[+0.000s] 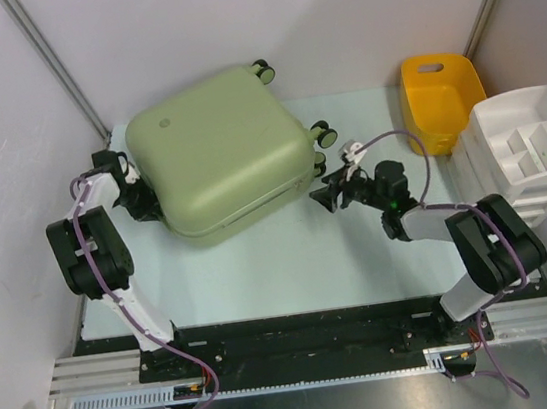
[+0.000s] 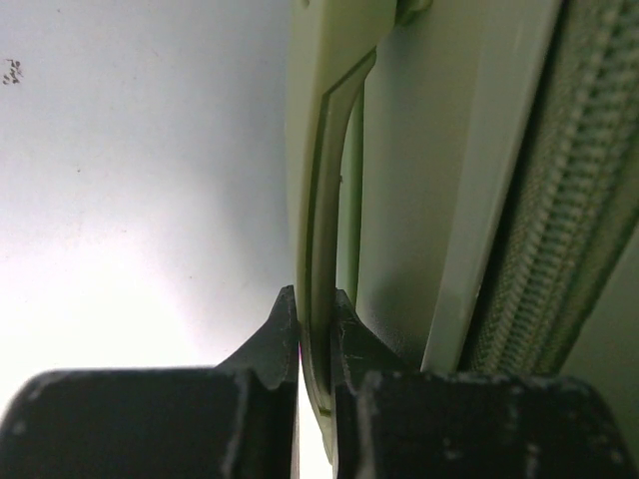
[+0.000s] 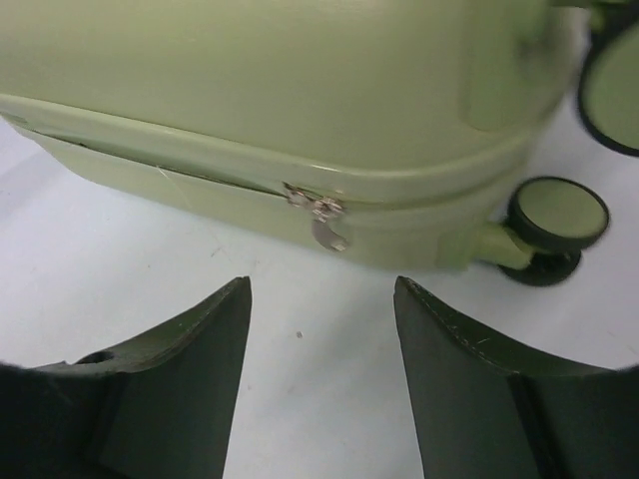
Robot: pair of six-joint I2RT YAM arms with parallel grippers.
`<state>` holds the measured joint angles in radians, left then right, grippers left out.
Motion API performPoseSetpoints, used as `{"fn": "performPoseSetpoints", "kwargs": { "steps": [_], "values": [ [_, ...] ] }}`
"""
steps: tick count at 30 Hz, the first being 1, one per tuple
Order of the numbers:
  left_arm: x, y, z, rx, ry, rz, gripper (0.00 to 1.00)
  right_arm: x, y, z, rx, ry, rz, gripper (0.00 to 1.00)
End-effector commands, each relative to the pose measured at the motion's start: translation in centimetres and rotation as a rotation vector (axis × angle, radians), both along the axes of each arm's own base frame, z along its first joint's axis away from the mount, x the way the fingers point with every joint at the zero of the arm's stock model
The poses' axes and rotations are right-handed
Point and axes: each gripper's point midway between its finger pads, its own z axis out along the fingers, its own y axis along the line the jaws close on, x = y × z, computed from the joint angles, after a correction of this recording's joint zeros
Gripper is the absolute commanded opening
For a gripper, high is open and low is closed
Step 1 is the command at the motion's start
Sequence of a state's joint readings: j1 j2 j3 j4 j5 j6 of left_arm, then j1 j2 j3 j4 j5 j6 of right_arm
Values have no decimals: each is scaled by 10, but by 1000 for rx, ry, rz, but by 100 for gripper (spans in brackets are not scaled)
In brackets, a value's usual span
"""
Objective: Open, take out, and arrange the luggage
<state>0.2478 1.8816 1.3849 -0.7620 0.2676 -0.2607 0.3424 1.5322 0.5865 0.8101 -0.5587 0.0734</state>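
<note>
Our left gripper (image 2: pixel 316 304) sits at the bottom centre of the left wrist view, its two dark fingers (image 2: pixel 285 329) pinched almost together on the thin sage-green handle (image 2: pixel 324 200), which curves up from between them along the shell. To the right of the handle a woven zipper band (image 2: pixel 544 249) runs up the right side of the frame.

In the top view this gripper (image 1: pixel 142 204) is pressed against the left edge of the luggage (image 1: pixel 220 146), which lies flat and closed on the pale table (image 1: pixel 283 274), filling the upper centre, with its round logo up and its wheels (image 1: pixel 323 134) toward the upper right.

Our right gripper (image 3: pixel 321 289) stands with its jaws wide apart and has nothing between them. Just beyond the gap, apart from the fingers, a small metal zipper pull (image 3: pixel 324 222) hangs on the seam of the suitcase. A wheel (image 3: pixel 554 220) rests on the table at the right of that frame.

From above, the right gripper (image 1: pixel 325 198) hovers just off the case's right corner. Farther right stand a yellow tub (image 1: pixel 442 102) and a white divided tray (image 1: pixel 533 145).
</note>
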Motion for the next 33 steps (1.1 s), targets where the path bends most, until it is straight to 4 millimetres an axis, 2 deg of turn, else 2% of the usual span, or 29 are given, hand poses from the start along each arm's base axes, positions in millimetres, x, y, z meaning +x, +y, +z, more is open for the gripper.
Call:
{"fn": "performPoseSetpoints", "kwargs": {
  "steps": [1,4,5,9,13,14,18,21,24,25,26,28,31,33],
  "values": [
    [28,-33,11,-67,-142,-137,0,16,28,17,-30,-199,-49,64],
    [28,-34,16,-75,-150,-126,0,23,35,12,-63,-222,-90,65],
    [27,-34,20,-79,-159,-124,0,21,44,6,-81,-223,-85,65],
    [24,-39,25,-103,-164,-118,0,35,49,2,-109,-227,-172,63],
    [22,-43,28,-122,-168,-117,0,50,50,5,-111,-232,-233,54],
    [22,-43,28,-125,-167,-113,0,52,51,0,-127,-228,-251,53],
    [22,-44,29,-130,-169,-112,0,60,54,-2,-147,-240,-273,46],
    [23,-43,30,-132,-175,-113,0,62,54,3,-143,-254,-277,32],
    [25,-37,29,-125,-177,-109,0,64,47,7,-145,-259,-285,17],
    [27,-36,28,-122,-176,-107,0,68,41,11,-143,-263,-298,6],
    [27,-33,27,-119,-173,-101,0,69,38,14,-146,-273,-293,0],
    [30,-30,28,-116,-177,-95,0,76,24,17,-155,-276,-308,0],
    [33,-26,27,-108,-182,-93,0,78,16,17,-159,-277,-259,0],
    [36,-23,27,-96,-184,-92,0,86,1,17,-173,-291,-257,0]
  ]
}}
